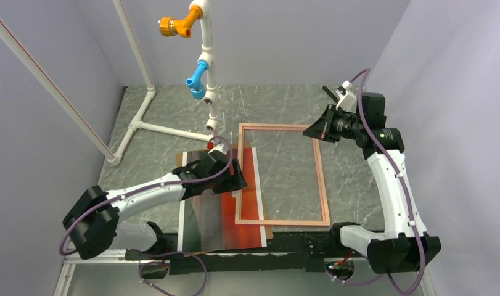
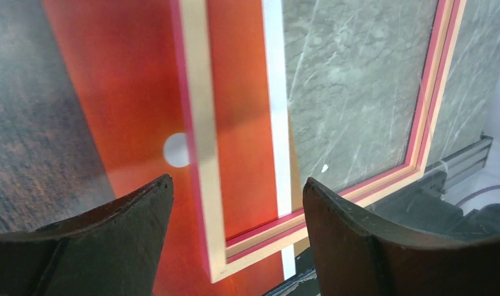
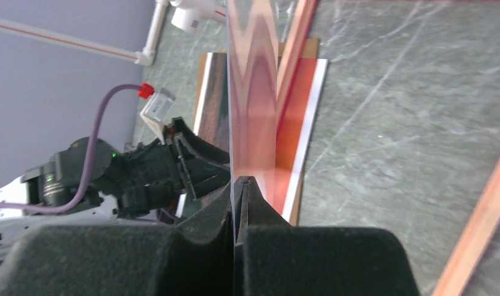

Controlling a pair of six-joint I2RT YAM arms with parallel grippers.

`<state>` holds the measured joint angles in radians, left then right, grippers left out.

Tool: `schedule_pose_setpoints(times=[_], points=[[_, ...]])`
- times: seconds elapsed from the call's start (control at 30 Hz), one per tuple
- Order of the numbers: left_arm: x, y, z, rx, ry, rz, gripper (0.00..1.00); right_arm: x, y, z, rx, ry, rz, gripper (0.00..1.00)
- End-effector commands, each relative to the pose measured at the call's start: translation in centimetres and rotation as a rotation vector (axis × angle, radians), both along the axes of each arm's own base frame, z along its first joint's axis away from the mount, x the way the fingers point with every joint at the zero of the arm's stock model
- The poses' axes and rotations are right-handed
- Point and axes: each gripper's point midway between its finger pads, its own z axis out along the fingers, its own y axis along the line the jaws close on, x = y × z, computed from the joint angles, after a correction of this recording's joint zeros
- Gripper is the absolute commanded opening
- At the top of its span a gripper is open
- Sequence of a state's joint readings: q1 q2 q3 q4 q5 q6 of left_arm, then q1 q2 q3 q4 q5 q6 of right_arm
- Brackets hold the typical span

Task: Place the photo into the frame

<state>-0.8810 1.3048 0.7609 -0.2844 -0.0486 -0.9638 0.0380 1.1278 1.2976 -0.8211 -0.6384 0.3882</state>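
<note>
Left fingers [image 2: 111,246]: spread wide, empty, above large rectangular orange-red sunset photo [image 2: 130,92], which lies flat on grey marbled table [image 1: 284,166]. Right fingers [image 3: 198,259]: pinched shut, on thin glossy sheet, held high above thin pink-red wood-backed rectangular frame [image 2: 201,123], whose left rail overlaps the photo. Handling: hold frame steady; slide photo squarely under the opening.

1 photo [image 1: 250,179], 1 frame [image 1: 322,179], 1 brown backing panel [image 3: 310,47], 1 thin glossy sheet [image 3: 253,92], 1 white pipe stand [image 1: 167,129] w/ 2 fittings: orange fitting [image 1: 176,26], blue fitting [image 1: 196,77]; 2 grippers: left gripper [image 2: 238,185], right gripper [image 3: 240,180]
</note>
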Motion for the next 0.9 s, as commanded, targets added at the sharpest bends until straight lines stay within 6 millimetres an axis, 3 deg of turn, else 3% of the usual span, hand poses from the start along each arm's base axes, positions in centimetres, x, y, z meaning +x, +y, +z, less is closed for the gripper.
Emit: schedule_pose_setpoints(times=[0.0,0.17,0.43,0.63,0.87], points=[[0.4,-0.1,1.8,-0.202,-0.028,-0.017,0.79,0.9,2.4,1.8,0.142,-0.071,0.13,0.0],[0.1,2.7,0.8,-0.23,-0.024,0.038,0.76,1.8,3.5,2.0,0.215,-0.099,0.16,0.0],[-0.3,6.1,0.3,-0.102,-0.063,0.084,0.74,3.0,4.7,1.7,0.31,-0.088,0.137,0.0],[0.1,6.3,0.7,-0.05,-0.083,0.054,0.7,3.4,4.1,-0.8,0.292,-0.024,0.061,0.0],[0.9,4.6,0.7,-0.016,-0.069,-0.015,0.67,3.0,3.5,-4.3,0.299,0.062,0.04,0.0]])
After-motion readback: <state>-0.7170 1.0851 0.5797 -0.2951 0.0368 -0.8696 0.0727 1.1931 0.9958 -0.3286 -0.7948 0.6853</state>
